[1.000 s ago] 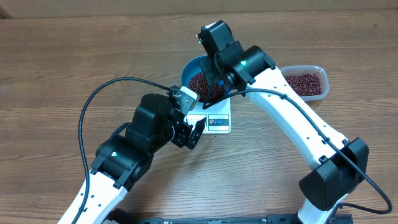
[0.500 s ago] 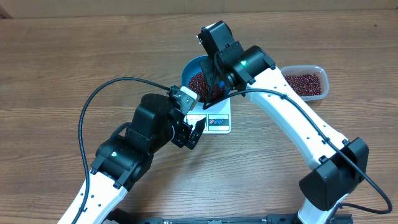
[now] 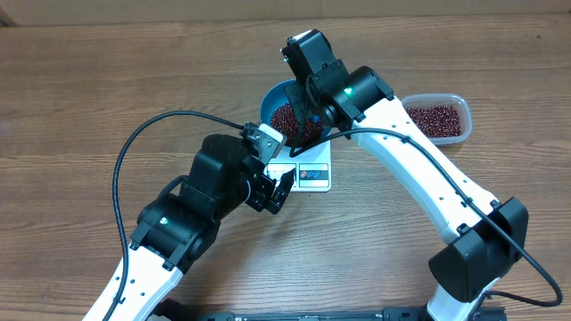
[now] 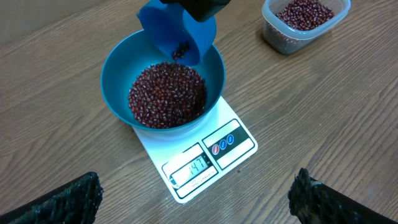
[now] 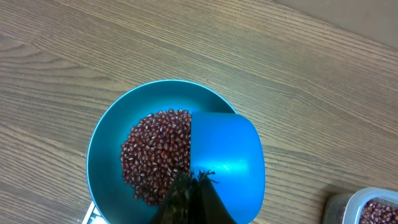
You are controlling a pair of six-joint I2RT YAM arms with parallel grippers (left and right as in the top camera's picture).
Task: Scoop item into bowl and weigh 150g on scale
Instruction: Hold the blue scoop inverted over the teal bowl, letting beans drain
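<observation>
The blue bowl (image 4: 115,68) stands on the white scale (image 4: 214,158) and holds a heap of red-brown beans (image 4: 166,93). The scale's display reads 147. My right gripper (image 5: 196,186) is shut on a small blue scoop (image 5: 227,155), which is tilted mouth-down over the bowl's right side with a few beans in its lip. From overhead, the right gripper (image 3: 308,120) covers part of the bowl (image 3: 268,102). My left gripper (image 4: 193,202) hangs open just in front of the scale with nothing between its fingers (image 4: 68,199).
A clear plastic tub (image 3: 437,118) of more beans sits to the right of the bowl, and also shows as the tub (image 4: 303,22) in the left wrist view. The left arm's black cable loops over the wooden table on the left.
</observation>
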